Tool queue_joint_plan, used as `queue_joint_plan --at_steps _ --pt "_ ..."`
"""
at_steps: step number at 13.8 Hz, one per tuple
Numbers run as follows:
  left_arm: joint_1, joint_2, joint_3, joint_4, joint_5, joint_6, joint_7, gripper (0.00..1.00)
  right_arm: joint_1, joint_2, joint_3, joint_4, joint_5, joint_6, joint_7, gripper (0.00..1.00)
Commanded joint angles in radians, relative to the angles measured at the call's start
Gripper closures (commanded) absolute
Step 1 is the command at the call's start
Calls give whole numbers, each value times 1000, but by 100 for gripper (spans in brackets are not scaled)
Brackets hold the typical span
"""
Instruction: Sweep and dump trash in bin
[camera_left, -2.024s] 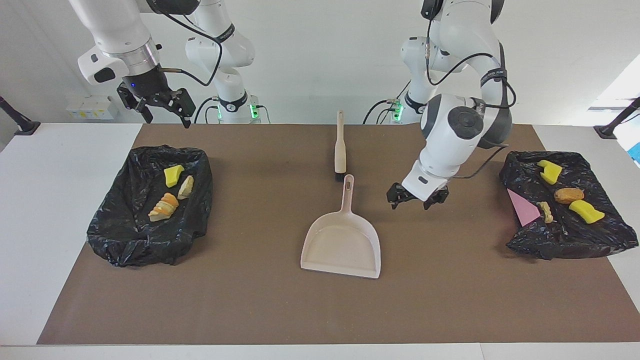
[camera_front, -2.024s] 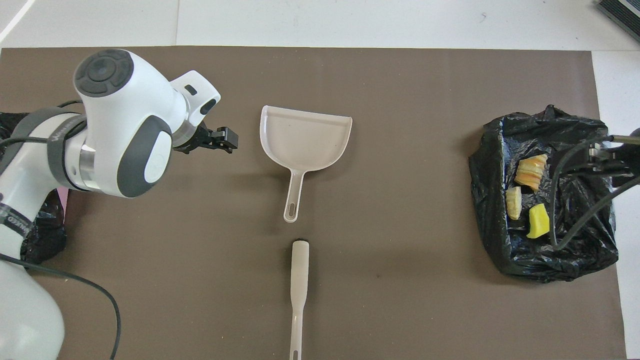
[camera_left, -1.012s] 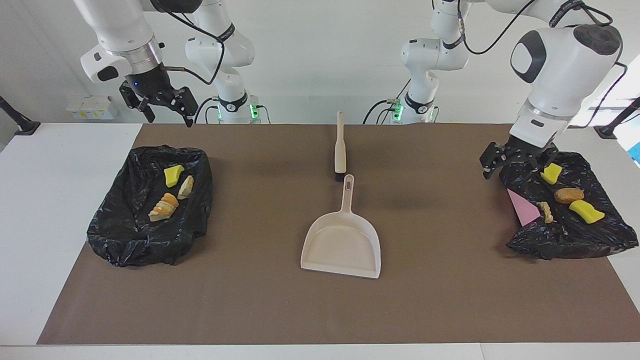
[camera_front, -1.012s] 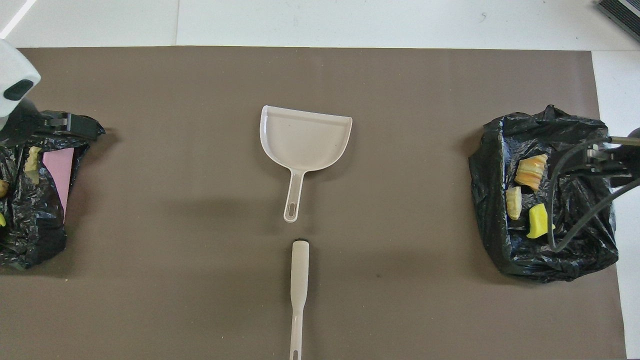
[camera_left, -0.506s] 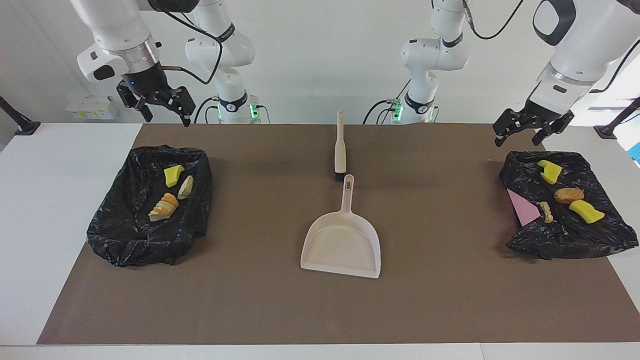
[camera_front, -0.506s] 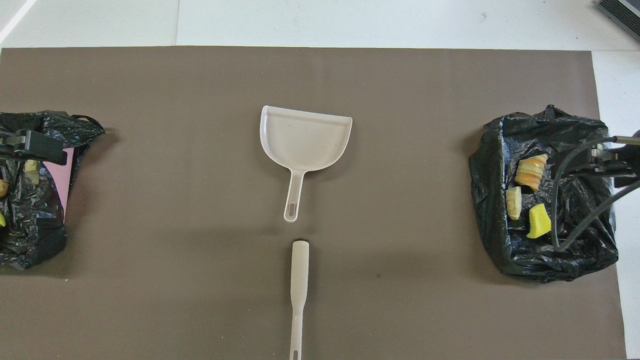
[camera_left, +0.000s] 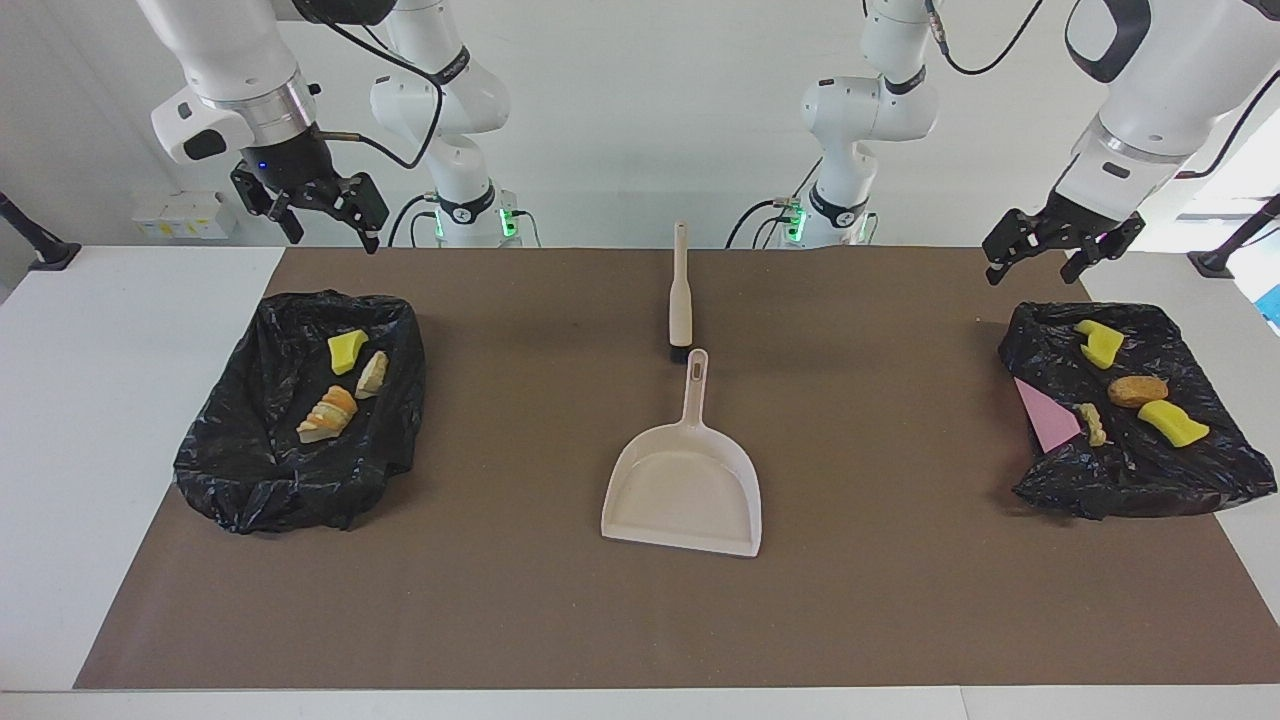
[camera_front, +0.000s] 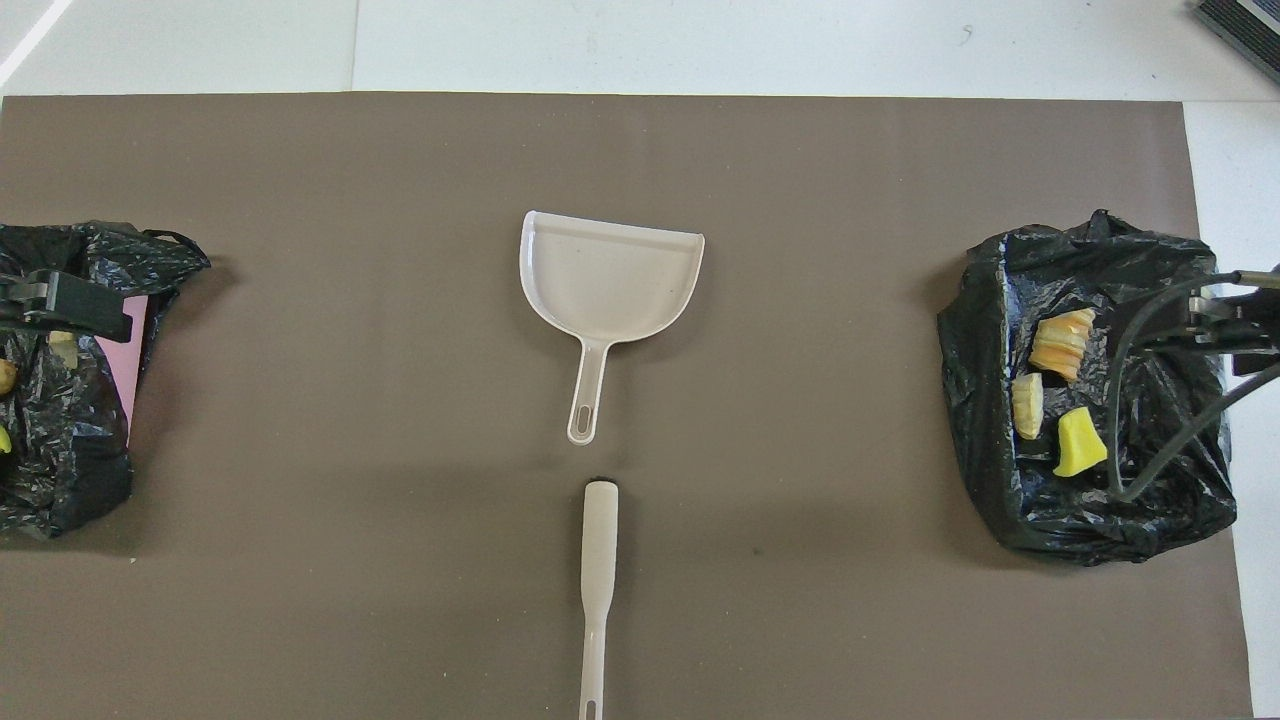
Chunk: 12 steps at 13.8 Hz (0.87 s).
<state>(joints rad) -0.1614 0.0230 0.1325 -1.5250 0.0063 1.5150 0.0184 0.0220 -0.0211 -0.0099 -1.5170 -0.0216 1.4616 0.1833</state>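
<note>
We find no brand, label or writing that we can read on anything here. A flat brown mat (camera_left: 860, 600) covers most of a white table (camera_left: 90, 420), with a pale wall rising at the robots' end. In the middle of the mat lies a beige plastic dustpan (camera_left: 686, 488), its handle pointing toward the robots, and just beside the handle's tip lies a beige long-handled brush (camera_left: 680, 292), nearer the robots. At the right arm's end sits a bin lined with a crumpled black plastic bag (camera_left: 250, 470); in it lie three pieces of trash (camera_left: 347, 351): a yellow spongy chunk and two golden-brown bread bits. At the left arm's end sits a second black-lined bin (camera_left: 1150, 475) with a pink panel showing at its wall; it holds four more pieces (camera_left: 1172, 423), two yellow chunks, a brown roll and what seems to be a small pale crumbly bit. The right gripper (camera_left: 322, 222) hangs in the air over the mat's edge by its bin, jaws apart and holding nothing. The left gripper (camera_left: 1040, 255) hangs above the rim of its bin, angled downward, jaws likewise spread and holding nothing.
</note>
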Motion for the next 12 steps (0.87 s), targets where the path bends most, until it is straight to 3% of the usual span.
queue_joint_plan --at_steps 1,4,12 --pt "6 0 6 12 -18 -74 15 0 -4 -17 -4 -17 6 3 -2 0" --pt "7 28 16 80 -43 -105 15 0 -5 -19 -5 -20 6 2 -2 0" --pt "-4 17 10 69 -48 -38 18 0 -5 -19 -4 -20 8 2 -4 0"
